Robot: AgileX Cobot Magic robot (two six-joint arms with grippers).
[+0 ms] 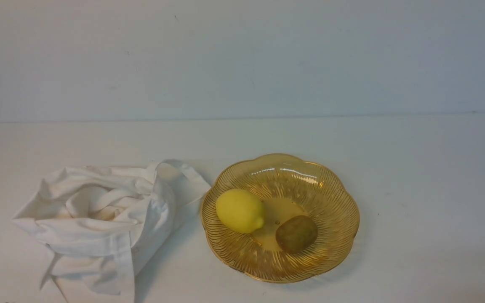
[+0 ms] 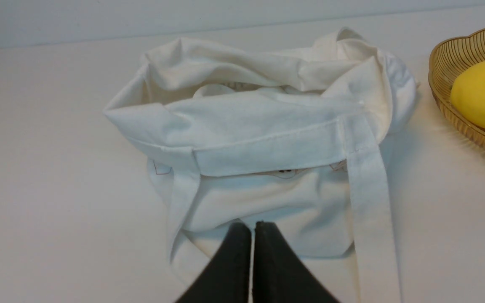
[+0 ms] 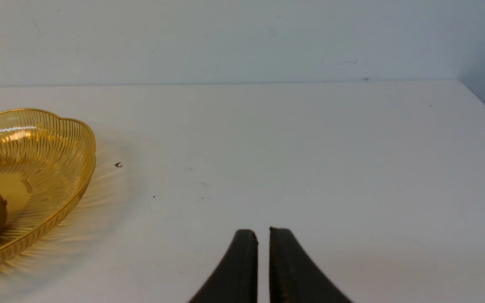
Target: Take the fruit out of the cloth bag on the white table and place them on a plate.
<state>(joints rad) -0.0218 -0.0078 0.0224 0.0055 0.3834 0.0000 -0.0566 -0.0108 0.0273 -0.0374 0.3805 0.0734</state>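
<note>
Kiwi [image 1: 296, 234] and lemon [image 1: 240, 210] on plate [image 1: 335, 198], bag [image 1: 99, 210] slumped left
Left pincer [image 2: 253, 229] nearer bag, right pincer [image 3: 263, 235] beside plate over bare tabletop [image 3: 310, 147]; both pressed together, holding nothing

There is a yellow lemon [image 1: 240, 210]. It is bright and smooth, and it lies on its side. It has a small bump at one end, and that end points to the right and a bit toward the front. In the left wrist view the lemon [image 2: 484, 94] looks big, and the edge of the picture cuts part of it off.

Behind everything stands a plain wall [image 1: 242, 59]. It is pale grey-blue. It has a few thin, faint scratches [image 3: 343, 62] on it.

A tiny dark speck [image 3: 118, 164] lies by itself, low down.
</note>
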